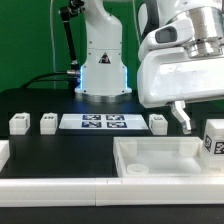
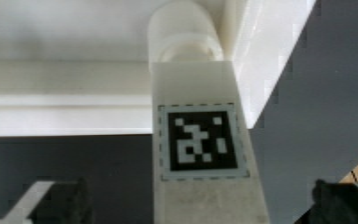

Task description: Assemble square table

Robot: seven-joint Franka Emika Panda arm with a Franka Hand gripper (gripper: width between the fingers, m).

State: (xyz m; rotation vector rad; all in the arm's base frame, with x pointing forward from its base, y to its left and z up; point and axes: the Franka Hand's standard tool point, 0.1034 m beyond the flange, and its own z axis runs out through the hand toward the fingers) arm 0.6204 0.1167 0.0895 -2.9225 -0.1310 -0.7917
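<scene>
The square table's white tray-like top point(image 1: 150, 160) lies at the front, towards the exterior view's right. A white tagged leg point(image 1: 213, 140) stands at its right corner. In the wrist view this leg point(image 2: 199, 140) runs between my fingers up to the corner of the top point(image 2: 69, 70). My gripper point(image 2: 190, 205) is open, and dark gaps separate the leg from each finger. One whitish finger point(image 1: 183, 118) shows just left of the leg in the exterior view. Three more short white legs point(image 1: 18, 123) point(image 1: 48, 122) point(image 1: 158, 122) lie in a row behind the top.
The marker board point(image 1: 103, 122) lies flat between the loose legs. The arm's white base point(image 1: 100, 60) stands at the back. A long white bar point(image 1: 60, 188) runs along the front edge, in front of the top.
</scene>
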